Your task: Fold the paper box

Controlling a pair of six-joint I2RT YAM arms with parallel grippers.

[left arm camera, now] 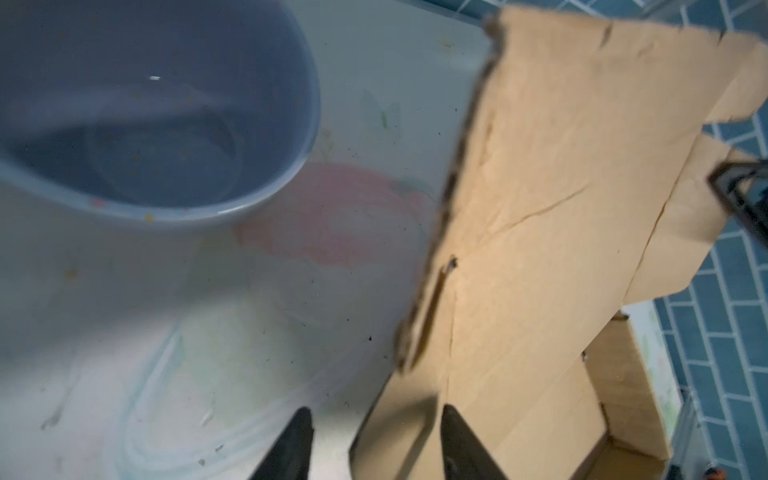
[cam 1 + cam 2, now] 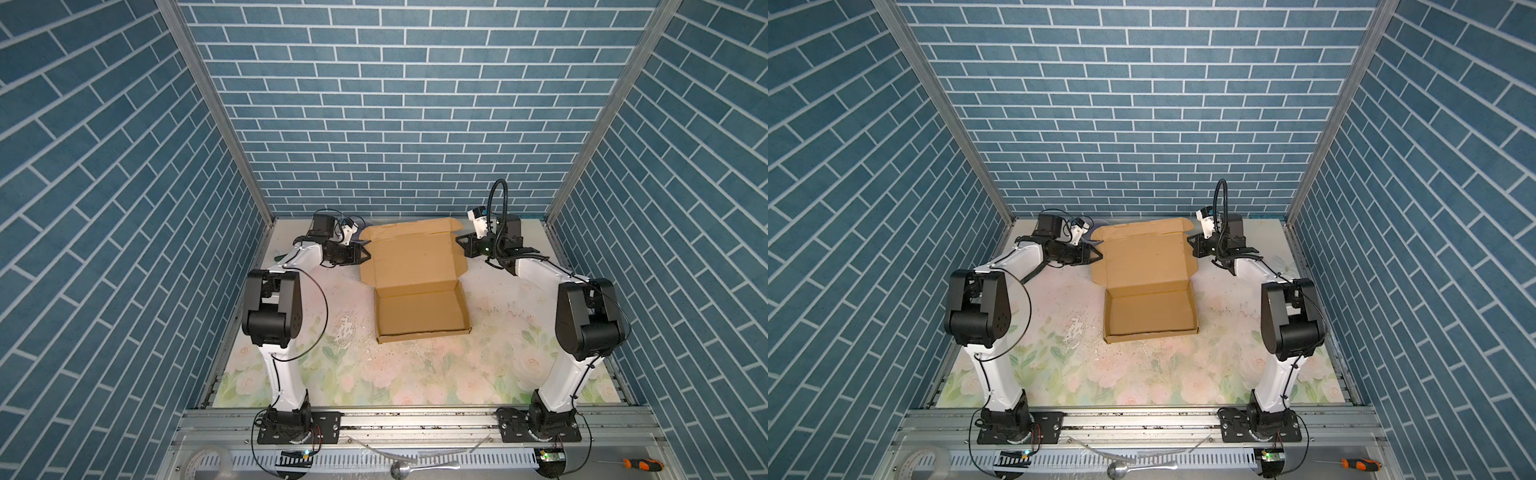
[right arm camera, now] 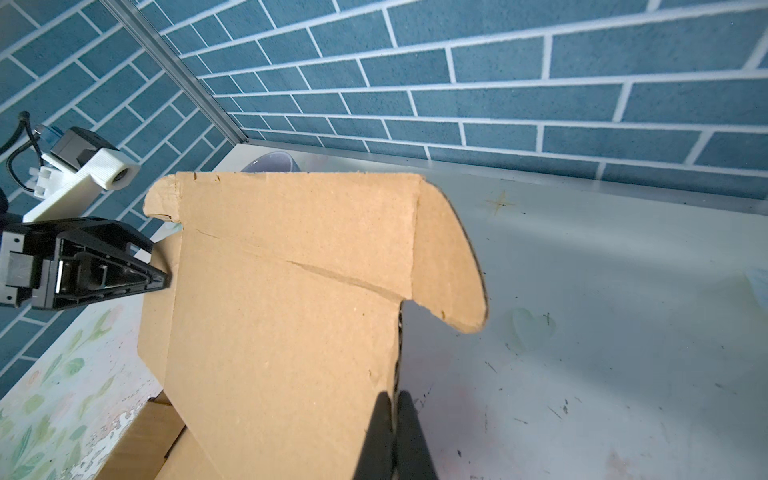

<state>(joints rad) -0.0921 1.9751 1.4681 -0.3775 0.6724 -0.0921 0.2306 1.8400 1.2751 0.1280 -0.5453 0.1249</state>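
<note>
The paper box (image 2: pixel 415 266) sits on the flowered table (image 2: pixel 415 374) near the middle and toward the far wall. Its tray (image 2: pixel 419 316) has its low walls folded up on the near side. Its lid (image 2: pixel 411 253) rises from the tray's far edge, tilted back, with a rounded flap at each far corner. In both top views the left gripper (image 2: pixel 365 255) is at the lid's left edge and the right gripper (image 2: pixel 459 241) at its right edge. In the left wrist view the left gripper (image 1: pixel 376 409) stands partly open. Its fingers (image 1: pixel 461 440) straddle the corner of the lid's side flap, and table shows between the cardboard and one finger. In the right wrist view the right gripper (image 3: pixel 392 399) is pinched narrow on the lid's cut edge, with the cardboard between its two fingers. A lilac cup (image 1: pixel 158 124) stands on the table just beyond the lid's left corner, near the back wall.
</note>
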